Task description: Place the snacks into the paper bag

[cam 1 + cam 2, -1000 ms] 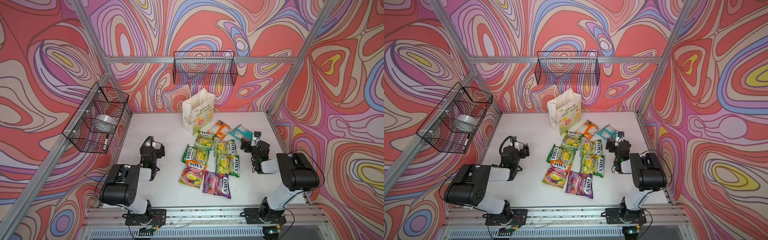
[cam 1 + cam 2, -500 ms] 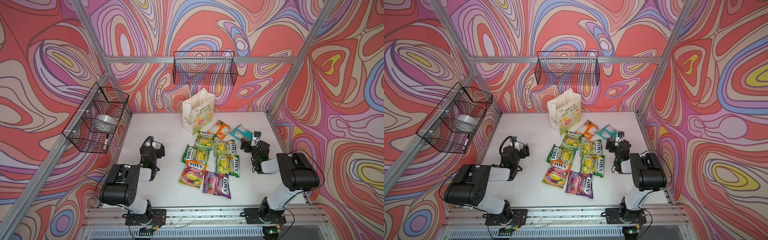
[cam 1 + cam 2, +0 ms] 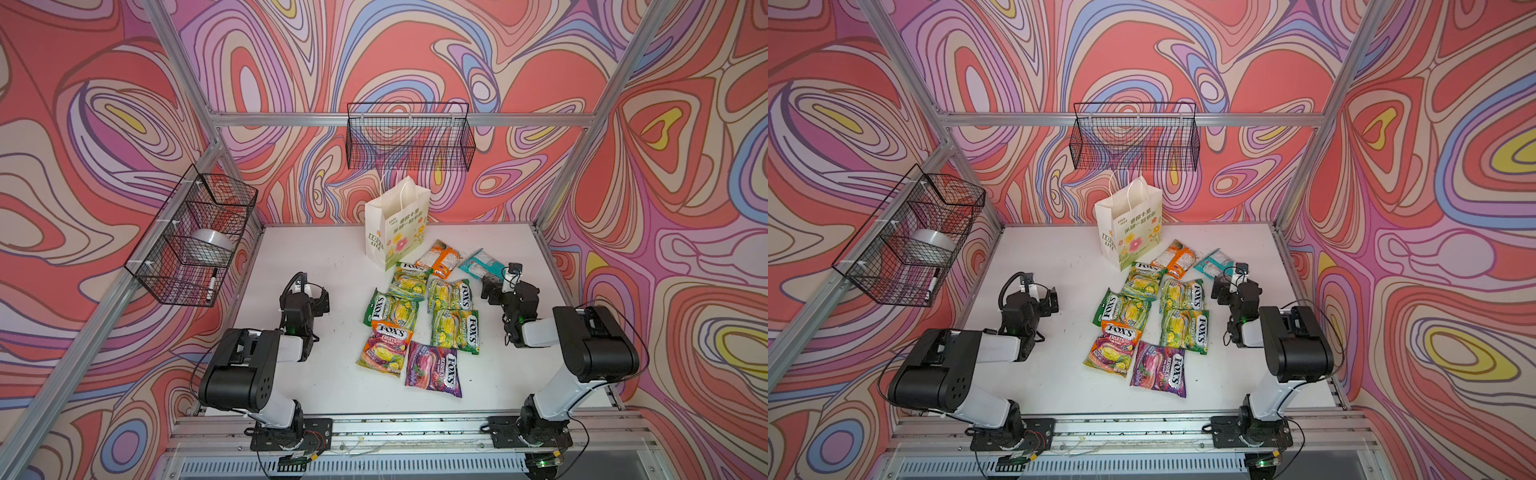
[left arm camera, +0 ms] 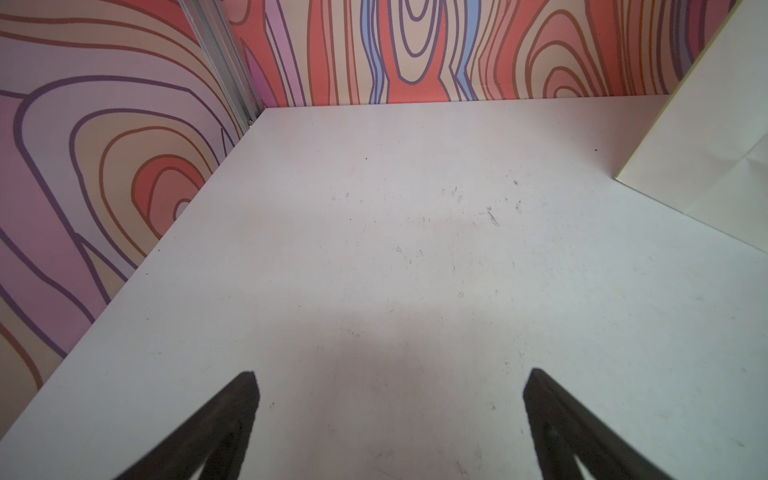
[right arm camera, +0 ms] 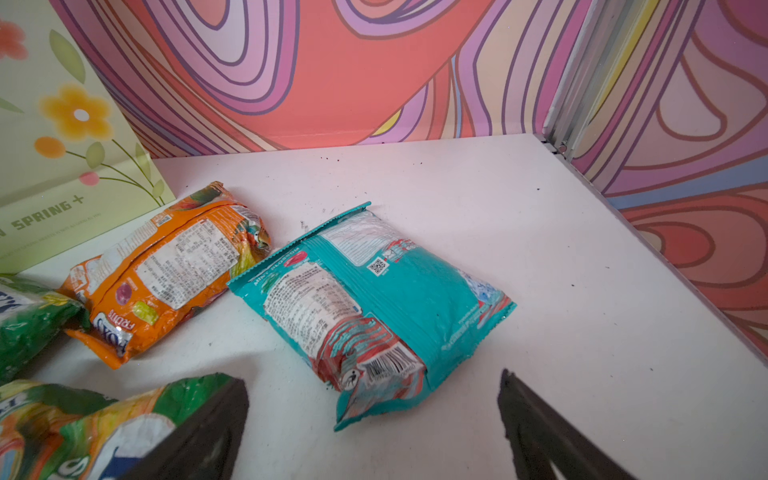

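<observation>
- Eight snacks [image 3: 455, 330], by my count, lie flat on the table [image 3: 332, 257] in a top view, and none is in the bag [image 3: 395, 226]. The bag stands upright at the back, just behind the cluster, mouth up.
- In both top views the left gripper [image 3: 321, 300] sits low over bare table, well apart from the snacks. The right gripper [image 3: 1221, 291] sits just beside the teal packet [image 3: 1214, 264]. Both are empty.
- In the left wrist view the fingers are spread wide with only table between them. One side of the bag shows at the edge.
- In the right wrist view the fingers are also spread wide. The teal packet lies back side up just ahead of them, with the orange packet [image 5: 166, 266] close beside it.
- You are, I judge, at the first pick, with no grasp begun.
- The right arm looks best placed, so go for the teal packet.
- The packet is flat and glossy: come down low on an edge and close firmly.
- Then lift clear above the bag's mouth before you let go, since a light bag may tip if nudged.
</observation>
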Available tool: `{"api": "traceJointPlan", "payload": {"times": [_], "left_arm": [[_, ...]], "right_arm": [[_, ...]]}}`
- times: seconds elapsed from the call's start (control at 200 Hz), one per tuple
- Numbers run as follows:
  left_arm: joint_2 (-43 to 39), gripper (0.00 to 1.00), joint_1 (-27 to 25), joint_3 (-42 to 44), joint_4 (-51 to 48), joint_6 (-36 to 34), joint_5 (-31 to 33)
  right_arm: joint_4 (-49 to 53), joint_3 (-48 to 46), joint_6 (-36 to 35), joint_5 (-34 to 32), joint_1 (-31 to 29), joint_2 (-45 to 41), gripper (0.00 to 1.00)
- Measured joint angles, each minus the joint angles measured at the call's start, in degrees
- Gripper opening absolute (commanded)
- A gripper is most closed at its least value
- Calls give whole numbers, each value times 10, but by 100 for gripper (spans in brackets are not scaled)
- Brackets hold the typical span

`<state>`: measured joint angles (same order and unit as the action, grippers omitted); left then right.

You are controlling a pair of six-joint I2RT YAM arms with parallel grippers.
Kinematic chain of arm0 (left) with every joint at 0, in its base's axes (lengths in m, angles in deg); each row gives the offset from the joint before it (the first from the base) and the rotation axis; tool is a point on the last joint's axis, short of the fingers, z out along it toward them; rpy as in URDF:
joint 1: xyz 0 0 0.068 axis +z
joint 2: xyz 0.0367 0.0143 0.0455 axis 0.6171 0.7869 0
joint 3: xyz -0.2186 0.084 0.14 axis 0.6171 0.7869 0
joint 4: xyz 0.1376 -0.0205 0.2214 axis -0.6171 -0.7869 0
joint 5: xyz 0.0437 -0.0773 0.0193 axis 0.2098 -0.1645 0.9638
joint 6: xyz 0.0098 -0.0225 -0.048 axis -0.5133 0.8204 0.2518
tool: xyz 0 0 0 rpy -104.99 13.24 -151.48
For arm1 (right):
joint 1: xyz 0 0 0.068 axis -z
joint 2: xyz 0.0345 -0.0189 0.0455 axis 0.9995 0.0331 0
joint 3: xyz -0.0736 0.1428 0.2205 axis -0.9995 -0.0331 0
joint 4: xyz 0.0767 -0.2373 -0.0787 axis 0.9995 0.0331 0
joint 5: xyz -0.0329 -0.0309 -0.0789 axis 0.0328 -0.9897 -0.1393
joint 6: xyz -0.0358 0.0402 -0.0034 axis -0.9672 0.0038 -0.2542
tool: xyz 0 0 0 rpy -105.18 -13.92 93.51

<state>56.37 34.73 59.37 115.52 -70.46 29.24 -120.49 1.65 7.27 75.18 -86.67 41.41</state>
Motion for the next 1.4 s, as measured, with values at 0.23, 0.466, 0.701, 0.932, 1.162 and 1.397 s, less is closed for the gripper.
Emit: {"api": "traceJointPlan", "payload": {"times": [0.23,0.466,0.701,0.932,1.162,1.397], "left_arm": [[0,100,0,0,0,0,3],[0,100,0,0,0,6,25],[0,100,2,0,0,11,28],[-31,100,-1,24,10,17,53],[-172,100,-99,9,-85,13,181],[-353,100,-108,-188,-449,214,207]], "right_arm": [[0,0,0,0,0,0,98],[0,0,0,0,0,0,98],[0,0,0,0,0,0,98],[125,26,15,-14,0,-87,98],[341,212,135,-51,-1,-172,98],[529,351,275,6,1,-116,98]]}}
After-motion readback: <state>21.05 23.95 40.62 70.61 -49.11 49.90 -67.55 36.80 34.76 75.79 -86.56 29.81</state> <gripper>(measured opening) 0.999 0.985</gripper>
